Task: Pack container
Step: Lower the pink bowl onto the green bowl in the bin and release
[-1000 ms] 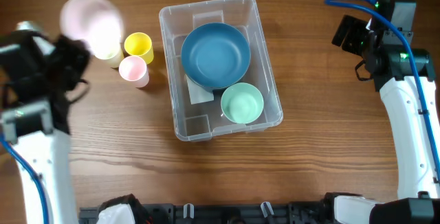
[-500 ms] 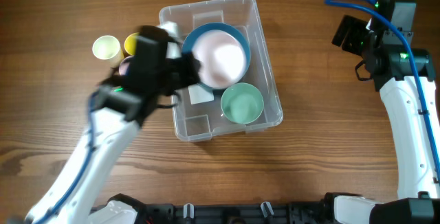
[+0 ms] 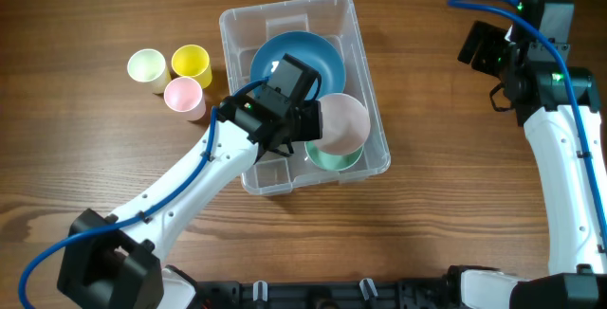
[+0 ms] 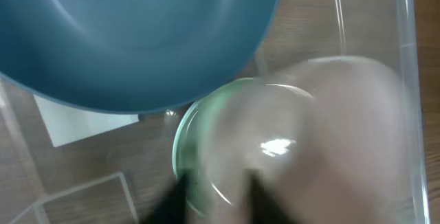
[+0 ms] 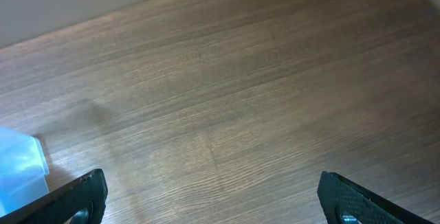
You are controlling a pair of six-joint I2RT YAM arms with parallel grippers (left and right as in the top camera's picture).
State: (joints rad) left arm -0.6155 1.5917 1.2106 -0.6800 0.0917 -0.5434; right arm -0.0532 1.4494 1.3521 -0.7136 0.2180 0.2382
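Wooden table (image 3: 455,205), and the clear container (image 3: 289,15) sits up near the middle of it, a little left of centre. The left arm reaches over the container's near-left wall. The left gripper (image 3: 305,124) is inside the bin, and its fingers are opening to let go of the rim of a pale pink bowl (image 3: 343,121), though the wrist view is pretty blurry. The right arm is parked way off at the far right edge, well apart from everything. The right gripper (image 5: 213,196) is spread wide over bare wood, holding nothing.

Inside the container, a big blue bowl (image 3: 303,48) takes up the far half. The pink bowl is tilted over a mint green bowl (image 3: 332,160) in the near right corner, covering most of it. I can't tell whether the two are touching. From the wrist cam you can see a white label (image 4: 69,121) on the bin floor beside the blue bowl.

Left of the container there are three little cups bunched together: a pale yellow-green cup (image 3: 146,64), a yellow cup (image 3: 190,61) and a pink cup (image 3: 183,93), all upright
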